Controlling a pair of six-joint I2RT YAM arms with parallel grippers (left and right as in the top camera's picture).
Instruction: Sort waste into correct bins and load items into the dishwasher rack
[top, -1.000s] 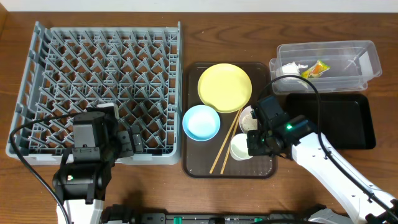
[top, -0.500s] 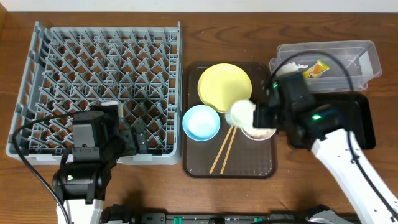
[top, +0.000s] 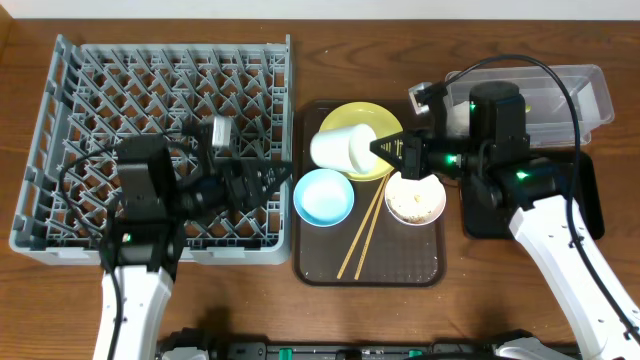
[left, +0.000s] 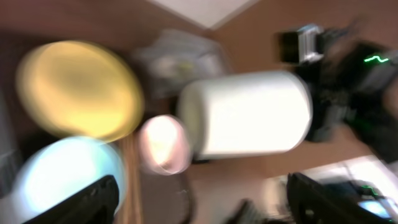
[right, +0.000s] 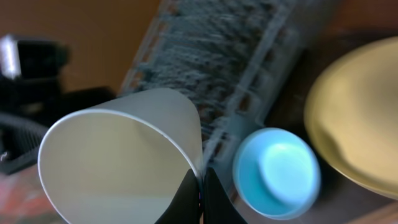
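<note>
A: Where is the cup?

B: The white cup (top: 343, 148) is tipped on its side in the air over the left edge of the yellow plate (top: 378, 120), above the far part of the brown tray (top: 400, 262).

A: What has hold of it?

B: The right gripper (right: 200, 186). Its fingers are pinched narrow on the cup's thin wall at the rim, and the right wrist view looks into the cup's mouth.

A: And the left gripper (top: 275, 178)?

B: It reaches right over the right side of the rack (top: 120, 110), pointing at the cup but apart from it. The left wrist view is blurred, yet the two fingertips sit at opposite sides of the frame. So the jaws stand wide with nothing between them.

A: What lies on the brown tray?

B: The blue bowl (top: 323, 196) sits near and left of the plate, and the white bowl (top: 438, 212) with food scraps (top: 413, 202) is to its right. The chopsticks (top: 362, 235) slant between the two bowls.

A: The bins?

B: The clear tub (top: 570, 95) is at the far right, partly hidden by the right arm. The black tray (top: 590, 205) lies just near of it.
</note>
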